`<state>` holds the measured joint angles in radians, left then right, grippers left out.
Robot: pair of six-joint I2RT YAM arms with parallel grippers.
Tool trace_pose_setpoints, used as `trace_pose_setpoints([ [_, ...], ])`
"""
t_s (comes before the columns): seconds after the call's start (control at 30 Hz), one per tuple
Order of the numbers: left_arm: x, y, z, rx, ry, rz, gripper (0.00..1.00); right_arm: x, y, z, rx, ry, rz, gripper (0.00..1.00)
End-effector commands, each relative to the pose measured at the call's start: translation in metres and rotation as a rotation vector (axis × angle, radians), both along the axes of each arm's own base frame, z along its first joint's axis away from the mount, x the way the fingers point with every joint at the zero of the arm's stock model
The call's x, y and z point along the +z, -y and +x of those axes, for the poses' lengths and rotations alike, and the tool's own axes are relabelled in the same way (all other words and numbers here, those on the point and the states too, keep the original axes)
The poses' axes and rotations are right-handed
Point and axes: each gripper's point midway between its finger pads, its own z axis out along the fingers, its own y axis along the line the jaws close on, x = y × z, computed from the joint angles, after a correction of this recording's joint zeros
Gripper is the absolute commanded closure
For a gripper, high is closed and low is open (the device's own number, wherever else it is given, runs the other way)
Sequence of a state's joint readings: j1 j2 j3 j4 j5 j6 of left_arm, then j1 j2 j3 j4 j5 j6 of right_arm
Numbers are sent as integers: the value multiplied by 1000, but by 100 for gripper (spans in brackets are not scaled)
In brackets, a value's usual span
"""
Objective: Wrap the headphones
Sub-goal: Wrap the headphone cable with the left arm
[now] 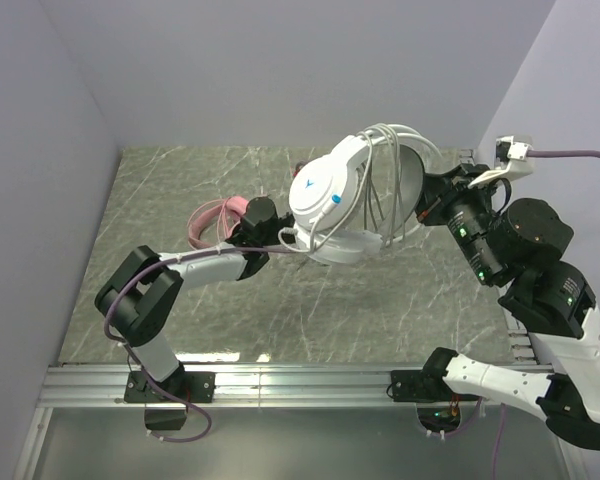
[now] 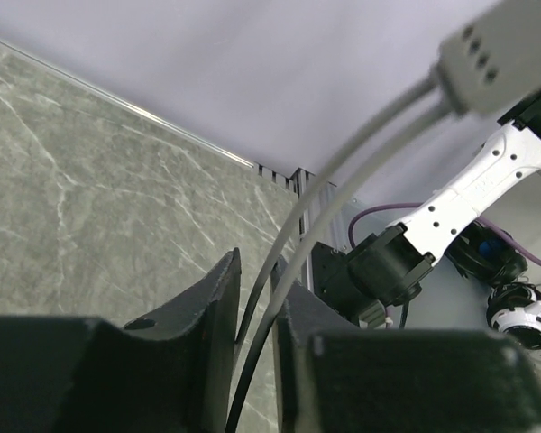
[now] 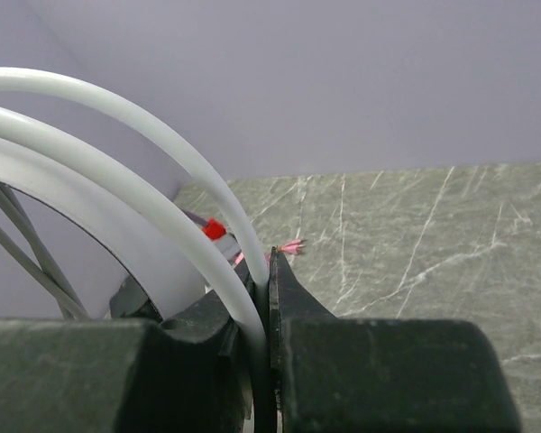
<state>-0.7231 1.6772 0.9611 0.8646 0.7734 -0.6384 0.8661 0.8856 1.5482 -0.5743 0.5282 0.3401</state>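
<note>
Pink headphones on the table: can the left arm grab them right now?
Probably not yet. The pink headphones lie close beside the left arm, but its fingers are shut on the cable of the white headphones, so it would have to let go first.

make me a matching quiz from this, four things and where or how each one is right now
Things:
1 white headphones
2 pink headphones
3 left claw
4 right claw

States:
A shut on the thin grey cable
B lying on the table
C shut on the white headband
D held up off the table

Pairs: 1-D, 2-B, 3-A, 4-C
</note>
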Motion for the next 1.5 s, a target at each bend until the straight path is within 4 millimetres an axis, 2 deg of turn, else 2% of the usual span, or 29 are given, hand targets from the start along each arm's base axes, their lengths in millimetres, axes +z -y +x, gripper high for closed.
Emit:
trace_pose_setpoints([
  [0.0,4,4,-12,-35,24,-47,76,61,21,-6,-59,125,204,100],
  [0.1,2,2,-13,-18,15,-69,77,55,21,2,-101,94,162,100],
  [0.2,0,-1,-10,24,17,-72,83,47,24,6,-131,73,136,100],
  [0.23,0,-3,-9,34,21,-74,88,44,27,7,-150,70,135,100],
  [0.33,-3,-7,-10,56,18,-83,95,37,37,12,-216,56,113,100],
  [0.53,-21,-10,-18,49,-29,-70,99,36,56,24,-361,52,93,100],
  [0.63,-23,-7,-27,38,-40,-54,100,28,59,35,-434,31,70,100],
  [0.67,-30,-6,-26,53,-59,-23,99,26,62,39,-460,25,67,100],
  [0.73,-28,-3,-34,49,-65,-4,100,14,64,50,-522,6,57,100],
  [0.77,-30,-1,-36,49,-74,12,99,10,72,55,-567,0,58,100],
  [0.87,-38,4,-47,52,-135,63,100,-7,71,76,-594,-29,56,100],
  [0.9,-42,5,-52,46,-156,77,100,-9,80,82,-624,-35,65,100],
  [1.03,-49,8,-64,41,-225,103,99,-28,77,107,-679,-55,50,100],
  [1.1,-52,9,-64,49,-245,125,99,-42,76,116,-711,-72,21,100],
  [1.13,-60,9,-65,52,-271,166,100,-50,74,123,-728,-80,7,100],
  [1.17,-59,11,-62,59,-260,177,100,-56,76,125,-754,-84,-4,100],
  [1.2,-61,11,-60,71,-262,199,100,-71,75,129,-769,-102,-38,100],
  [1.27,-70,8,-50,123,-262,283,99,-85,77,134,-812,-108,-58,100],
  [1.3,-75,7,-49,133,-263,315,99,-100,78,137,-825,-126,-86,100],
  [1.37,-79,4,-44,160,-255,382,99,-116,78,141,-842,-146,-109,100],
  [1.47,-76,1,-42,171,-249,416,99,-150,81,146,-871,-197,-150,100],
])
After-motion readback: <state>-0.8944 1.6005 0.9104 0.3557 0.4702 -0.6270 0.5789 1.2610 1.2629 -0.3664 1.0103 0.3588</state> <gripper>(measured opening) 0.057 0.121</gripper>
